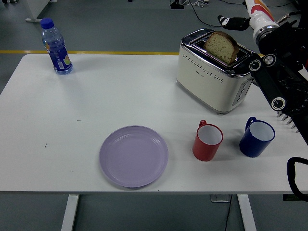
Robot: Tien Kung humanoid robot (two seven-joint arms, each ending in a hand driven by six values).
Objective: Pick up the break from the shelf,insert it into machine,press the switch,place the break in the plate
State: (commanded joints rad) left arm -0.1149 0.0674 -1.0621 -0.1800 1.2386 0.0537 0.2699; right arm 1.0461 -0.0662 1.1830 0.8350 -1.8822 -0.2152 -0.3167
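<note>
A slice of brown bread (222, 45) sits low in the slot of the cream toaster (207, 82) at the back right of the table, its top still sticking out. My right hand (233, 22) hovers above and just behind the toaster, clear of the bread, with its black fingers stretched out and nothing in them. The right arm (281, 72) comes down along the toaster's right side. The lilac plate (134, 155) lies bare near the table's front edge, left of the toaster. No shelf shows in this view.
A red mug (208, 140) and a blue mug (257, 137) stand in front of the toaster, right of the plate. A blue water bottle (56, 46) stands at the back left corner. A black loop (292, 179) hangs at the lower right edge.
</note>
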